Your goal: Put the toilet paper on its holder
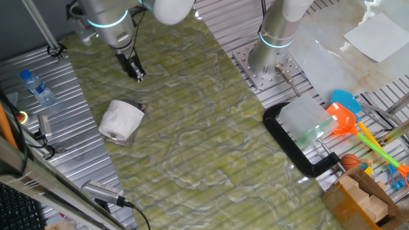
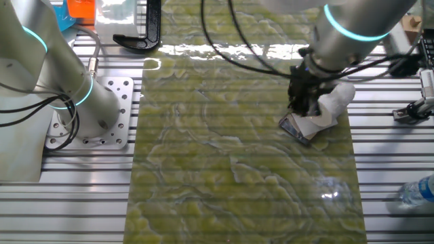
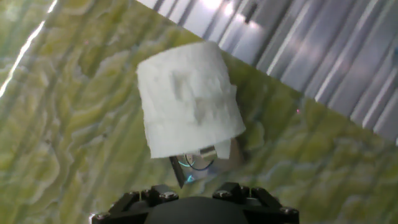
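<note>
The white toilet paper [image 1: 120,119] sits on the green mat with the shiny metal holder [image 2: 296,127] under and beside it. In the hand view the roll [image 3: 186,99] stands over the holder [image 3: 196,163], whose plate and dark bracket show below it. I cannot tell whether the peg runs through the core. My gripper [image 1: 137,75] hangs above and behind the roll, clear of it. In the other fixed view the gripper [image 2: 303,108] is in front of the roll [image 2: 332,102]. Only the finger bases [image 3: 149,198] show in the hand view. They are nearly closed and hold nothing.
A black C-shaped clamp [image 1: 291,144] lies at the mat's right edge, with coloured toys [image 1: 348,118] and a cardboard box beyond it. A second arm's base [image 1: 271,64] is bolted behind. A water bottle [image 1: 37,88] stands on the slatted table at the left.
</note>
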{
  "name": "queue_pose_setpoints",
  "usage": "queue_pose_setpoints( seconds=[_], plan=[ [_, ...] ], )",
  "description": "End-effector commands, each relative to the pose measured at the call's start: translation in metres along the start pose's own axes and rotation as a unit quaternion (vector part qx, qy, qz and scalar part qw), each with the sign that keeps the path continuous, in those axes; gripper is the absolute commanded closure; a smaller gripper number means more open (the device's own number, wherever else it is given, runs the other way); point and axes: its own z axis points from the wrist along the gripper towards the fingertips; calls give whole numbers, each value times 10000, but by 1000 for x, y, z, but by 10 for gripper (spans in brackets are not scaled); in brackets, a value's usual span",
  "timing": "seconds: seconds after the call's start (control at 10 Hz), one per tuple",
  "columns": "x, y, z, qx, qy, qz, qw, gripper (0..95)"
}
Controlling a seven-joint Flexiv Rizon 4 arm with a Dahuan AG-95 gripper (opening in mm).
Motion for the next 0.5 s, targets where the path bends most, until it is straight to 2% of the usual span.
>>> queue_pose_setpoints(
  seconds=[0.1,0.3,0.5],
  plan=[
    [15,-7,3,-68,-39,443,9990,950],
    [17,-8,4,-152,-29,605,9981,950],
    [19,-9,5,-156,-16,594,9981,950]
  ],
)
